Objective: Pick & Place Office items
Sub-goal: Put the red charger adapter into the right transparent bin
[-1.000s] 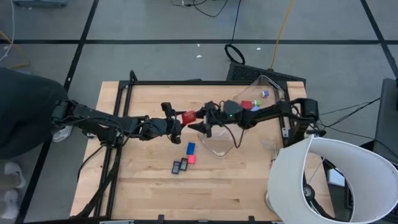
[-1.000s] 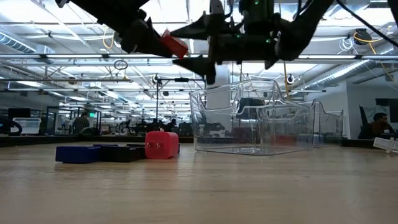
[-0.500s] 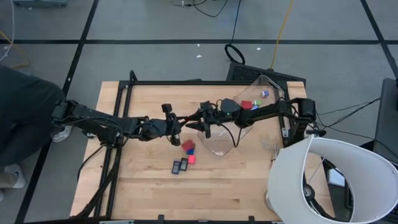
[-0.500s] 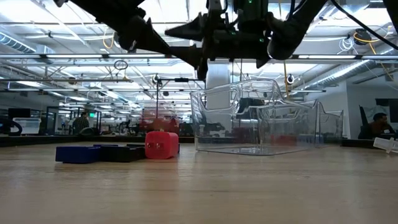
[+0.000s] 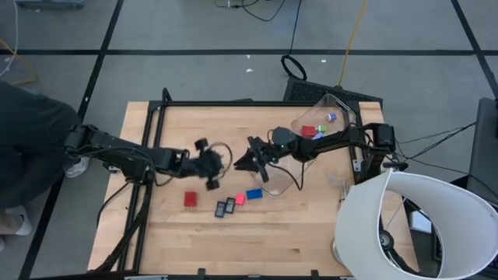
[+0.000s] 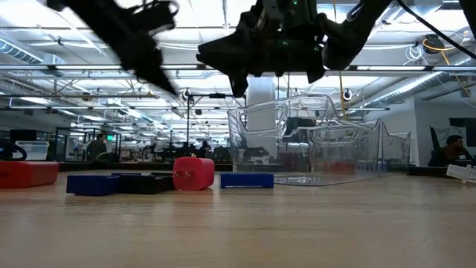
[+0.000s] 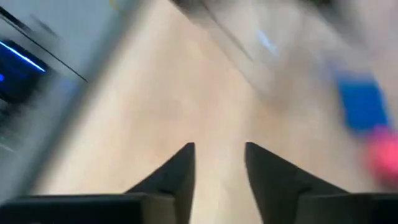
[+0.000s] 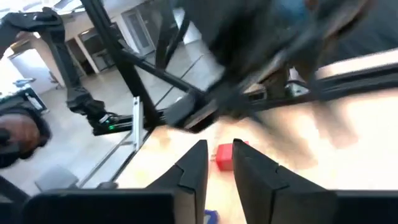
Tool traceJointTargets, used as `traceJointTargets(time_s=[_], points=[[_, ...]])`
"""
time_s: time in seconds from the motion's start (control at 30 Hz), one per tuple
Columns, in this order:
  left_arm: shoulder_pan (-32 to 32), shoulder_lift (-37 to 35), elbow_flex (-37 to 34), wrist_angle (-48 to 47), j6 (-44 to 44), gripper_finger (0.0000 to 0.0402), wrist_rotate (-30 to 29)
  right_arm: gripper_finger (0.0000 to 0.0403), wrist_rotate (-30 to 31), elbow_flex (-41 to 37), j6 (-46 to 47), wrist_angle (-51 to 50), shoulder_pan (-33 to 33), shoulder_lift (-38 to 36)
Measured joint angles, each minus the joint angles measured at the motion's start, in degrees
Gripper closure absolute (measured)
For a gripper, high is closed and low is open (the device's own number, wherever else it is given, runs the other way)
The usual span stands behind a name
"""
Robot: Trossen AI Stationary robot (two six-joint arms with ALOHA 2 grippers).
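Note:
A red block lies flat on the wooden table, also seen at the left of the low view. Beside it lie two dark flat rectangles, a small red cube and a blue block. My left gripper hovers above the table's middle; its fingers stand a little apart with nothing between them. My right gripper faces it from the right, in the air beside the clear bin. Its fingers are nearly together and hold nothing.
The clear bin stands right of centre and holds a red piece, a blue piece and a green piece. A black frame borders the table's left and far sides. A white lamp shade covers the near right corner.
My left gripper has let go of the red block it held up toward my right gripper. The block has fallen to the table and come to rest left of the other pieces. The blue block has slid toward the right. My right gripper has shut on nothing. My left gripper has moved lower.

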Motion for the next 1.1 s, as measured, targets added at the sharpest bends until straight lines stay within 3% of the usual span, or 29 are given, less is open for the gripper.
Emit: traceJointTargets(time_s=[0.13,0.27,0.33,0.63,0.97,1.1], points=[[-0.9,0.0,1.3,-17.9,-17.6,0.0185,13.7,0.0308,-1.5,0.0,-1.7,-0.2,-0.3,0.0],[-2.1,0.0,1.3,-25.2,-35.9,0.0123,34.1,0.0284,-1.8,0.0,-4.7,-0.1,-0.2,0.0],[-4.2,0.0,1.1,-26.5,-43.8,0.0104,38.3,0.0274,-1.2,0.0,-6.2,-0.1,-0.3,0.0],[-9.2,4.5,0.9,-32.9,-71.3,0.0089,34.9,0.0245,1.9,0.0,-7.6,0.0,-0.4,0.0],[-13.5,13.4,0.8,-31.1,-83.6,0.0089,39.0,0.0241,1.8,0.0,-13.0,0.0,-0.3,0.0],[-13.8,16.0,0.8,-30.8,-85.5,0.0089,36.9,0.0242,1.8,0.0,-16.2,0.0,-0.3,0.0]])
